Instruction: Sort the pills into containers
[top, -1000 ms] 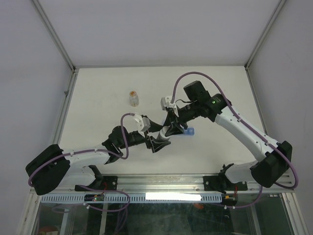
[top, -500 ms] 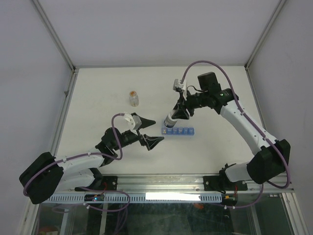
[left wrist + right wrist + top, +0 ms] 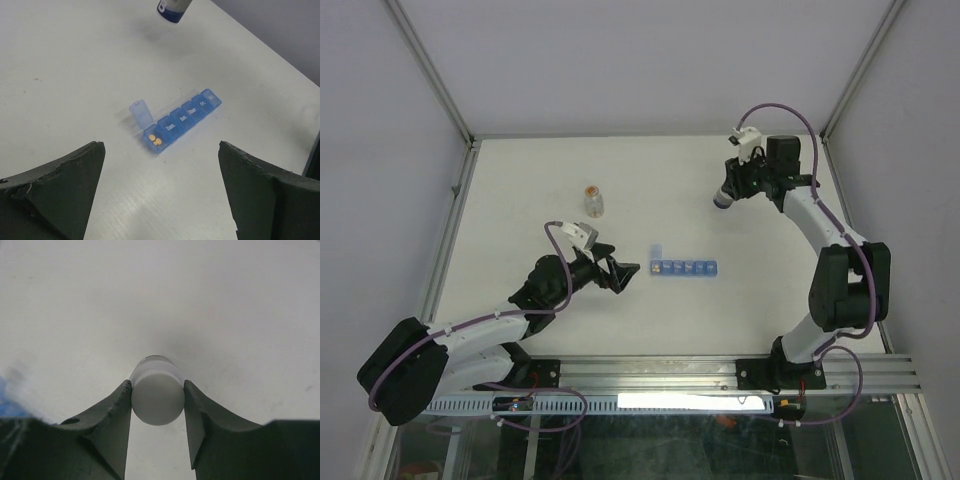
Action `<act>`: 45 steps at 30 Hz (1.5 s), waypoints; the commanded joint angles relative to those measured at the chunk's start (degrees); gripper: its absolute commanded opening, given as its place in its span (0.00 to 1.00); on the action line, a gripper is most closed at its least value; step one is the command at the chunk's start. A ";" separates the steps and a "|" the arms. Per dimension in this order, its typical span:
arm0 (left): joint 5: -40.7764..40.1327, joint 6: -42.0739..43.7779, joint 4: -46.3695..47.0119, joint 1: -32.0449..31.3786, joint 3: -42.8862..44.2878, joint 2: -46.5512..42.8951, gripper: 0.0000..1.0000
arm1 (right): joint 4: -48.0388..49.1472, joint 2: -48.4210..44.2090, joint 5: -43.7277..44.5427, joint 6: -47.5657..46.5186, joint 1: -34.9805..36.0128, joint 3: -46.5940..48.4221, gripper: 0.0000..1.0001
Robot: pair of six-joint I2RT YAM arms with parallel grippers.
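My right gripper (image 3: 725, 195), clamping the white bottle (image 3: 156, 396), retreated far-right; left gripper (image 3: 625, 275) sprang open; pill organizer (image 3: 176, 122) open cell looks dosed.

Left wrist view: white bottle (image 3: 173, 9) cut off by the top edge. Lid lettering on the containers (image 3: 182, 119) reads as weekday abbreviations. Right wrist view: blue smear (image 3: 11, 385) at left edge, unidentifiable.

L gripper (image 3: 161, 150) jaws wide; containers (image 3: 182, 119) w/ end lid up, two orange pills (image 3: 154, 139) inside.
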 commanded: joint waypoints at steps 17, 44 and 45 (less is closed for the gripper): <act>-1.96 -5.48 -4.47 3.63 3.07 0.22 0.99 | 4.21 13.91 12.12 -0.08 -20.76 10.33 0.05; 3.05 -9.73 -7.55 7.41 12.26 8.08 0.87 | -24.61 -5.12 -32.47 -36.39 -20.28 4.28 0.83; 4.19 -10.13 -7.60 7.92 13.06 9.52 0.86 | -31.89 -6.23 -38.77 -47.43 -19.66 3.25 0.88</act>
